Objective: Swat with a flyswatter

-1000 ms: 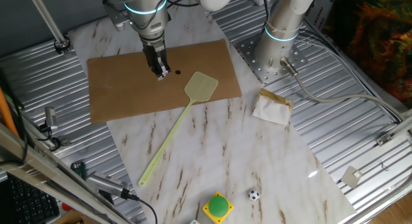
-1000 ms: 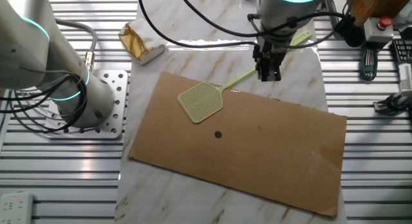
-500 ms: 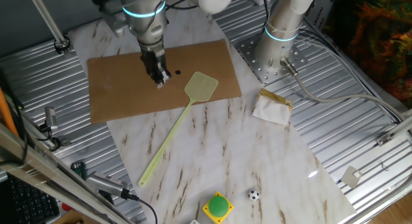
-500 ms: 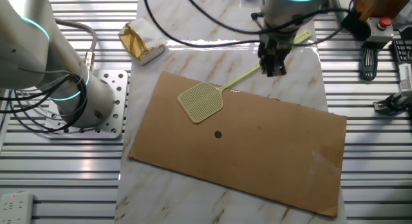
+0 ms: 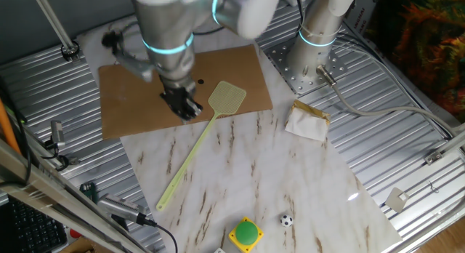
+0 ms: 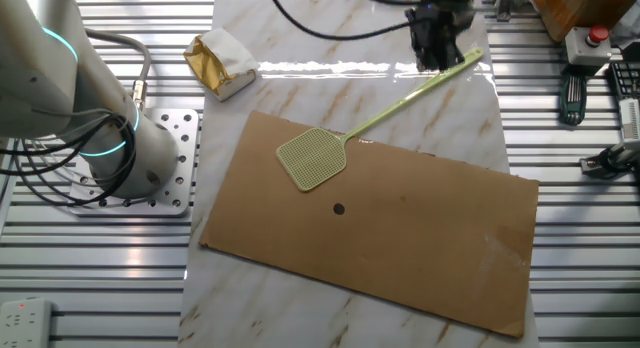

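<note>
The flyswatter (image 5: 226,99) is pale yellow-green with a fine mesh head. It lies partly on a plain brown board (image 6: 420,228) marked by one small dark spot (image 6: 338,209). The bench (image 5: 276,173) is white marble with brown veins, flanked by ribbed silver metal. The gripper (image 5: 183,106) looks black, though blurred. A green button (image 5: 246,230) sits on a yellow base.

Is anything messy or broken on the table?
Nothing looks broken or spilled. The flyswatter lies flat, its head on the brown board, untouched. A crumpled wrapper sits off to the side.
</note>
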Tool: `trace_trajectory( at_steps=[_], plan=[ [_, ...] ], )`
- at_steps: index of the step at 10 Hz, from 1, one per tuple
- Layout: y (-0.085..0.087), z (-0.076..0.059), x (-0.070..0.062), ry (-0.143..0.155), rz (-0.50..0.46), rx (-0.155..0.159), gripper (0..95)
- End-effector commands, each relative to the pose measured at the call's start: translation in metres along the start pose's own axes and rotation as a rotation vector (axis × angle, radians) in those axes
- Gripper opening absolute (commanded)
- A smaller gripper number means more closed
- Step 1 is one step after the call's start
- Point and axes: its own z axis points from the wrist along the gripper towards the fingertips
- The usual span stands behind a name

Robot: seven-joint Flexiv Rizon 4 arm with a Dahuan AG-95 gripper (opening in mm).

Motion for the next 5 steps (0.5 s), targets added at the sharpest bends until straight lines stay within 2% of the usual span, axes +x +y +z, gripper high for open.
trace_trajectory(
  at_steps=[1, 5],
  plan=[
    [0.031, 0.036, -0.019, 0.045, -0.227, 0.019, 0.0],
    [0.031, 0.069, -0.016, 0.055, -0.234, 0.015, 0.0]
  ],
)
